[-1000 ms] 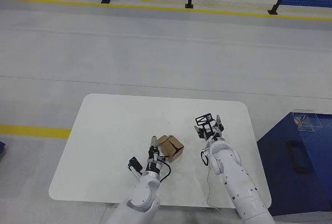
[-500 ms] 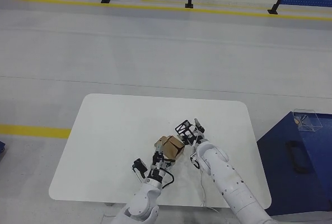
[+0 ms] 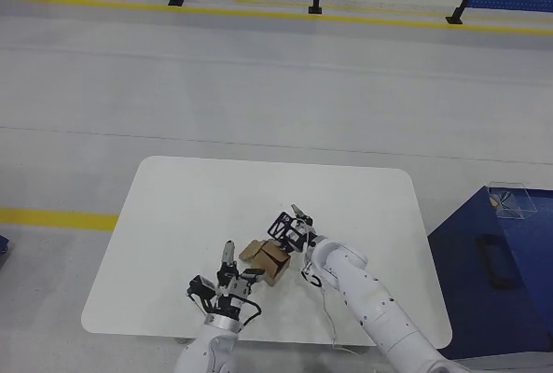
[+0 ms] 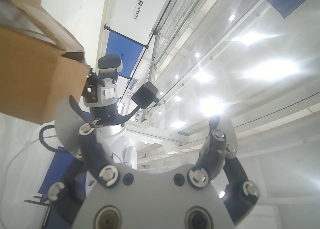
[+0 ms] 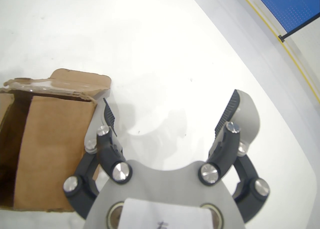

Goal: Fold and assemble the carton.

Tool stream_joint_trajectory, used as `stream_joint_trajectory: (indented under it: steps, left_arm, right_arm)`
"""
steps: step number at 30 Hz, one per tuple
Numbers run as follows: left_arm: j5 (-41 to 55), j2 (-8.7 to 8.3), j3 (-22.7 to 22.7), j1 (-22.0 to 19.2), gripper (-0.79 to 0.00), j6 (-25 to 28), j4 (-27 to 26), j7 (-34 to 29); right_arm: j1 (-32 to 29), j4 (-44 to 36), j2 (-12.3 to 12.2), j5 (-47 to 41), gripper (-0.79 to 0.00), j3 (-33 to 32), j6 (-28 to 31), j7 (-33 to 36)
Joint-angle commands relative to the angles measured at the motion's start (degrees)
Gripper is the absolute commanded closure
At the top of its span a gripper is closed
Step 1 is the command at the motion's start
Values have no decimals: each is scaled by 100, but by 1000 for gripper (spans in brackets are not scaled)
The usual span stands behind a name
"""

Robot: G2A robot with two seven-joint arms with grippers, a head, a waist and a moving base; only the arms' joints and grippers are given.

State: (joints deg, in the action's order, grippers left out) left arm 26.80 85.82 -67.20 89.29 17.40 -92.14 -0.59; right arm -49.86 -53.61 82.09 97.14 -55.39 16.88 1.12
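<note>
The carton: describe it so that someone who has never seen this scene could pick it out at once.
Start at the white table. Toward its edge nearest the robot, between the left hand and the right hand, lies the carton. It is the only brown cardboard thing there, small, with one end open and a flap sticking out.

The carton (image 3: 264,258) is a small brown cardboard box, partly formed, resting on the white table (image 3: 178,214) toward its near edge, roughly midway along it. It sits askew to the table's edges. 1 side is open and shows a dark inside. 1 round-cornered flap (image 5: 80,81) sticks outward, unfolded, its edge slightly ragged.
</note>
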Motion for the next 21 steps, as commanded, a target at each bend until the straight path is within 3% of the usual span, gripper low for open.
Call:
stream_joint_trajectory:
  steps: [1, 5, 9, 15, 21]
  left_arm:
    - [6, -30, -123, 204, -785, 43, -294, -66]
    - [-116, -87, -335, 626, -785, 149, -823, -144]
    - [-267, -109, -389, 691, -785, -196, -912, -59]
    - [-1002, -126, -188, 590, -785, -1173, -653, 239]
    - [-1177, -35, 226, 140, -785, -1273, 23, 636]
  right_arm:
    - [-30, -74, 17, -15, -785, 75, 98, -40]
    - [-111, -221, 20, 3, -785, 137, 209, -143]
    - [-185, -384, 31, -422, -785, -153, -449, 36]
    - [-541, -993, 9, -986, -785, -605, -1249, 496]
    - [-623, -1106, -1, -1130, -785, -684, -1236, 656]
